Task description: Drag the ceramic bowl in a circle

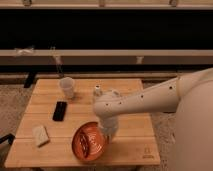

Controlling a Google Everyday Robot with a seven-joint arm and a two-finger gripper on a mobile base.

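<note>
You see the ceramic bowl: round, glossy orange-brown, dark reddish streaks inside. It sits upright near the table's front edge, the closed gripper at its right rim.

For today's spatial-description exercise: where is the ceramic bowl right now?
The ceramic bowl sits near the table's front edge, centre-left, with the gripper at its right rim.
</note>
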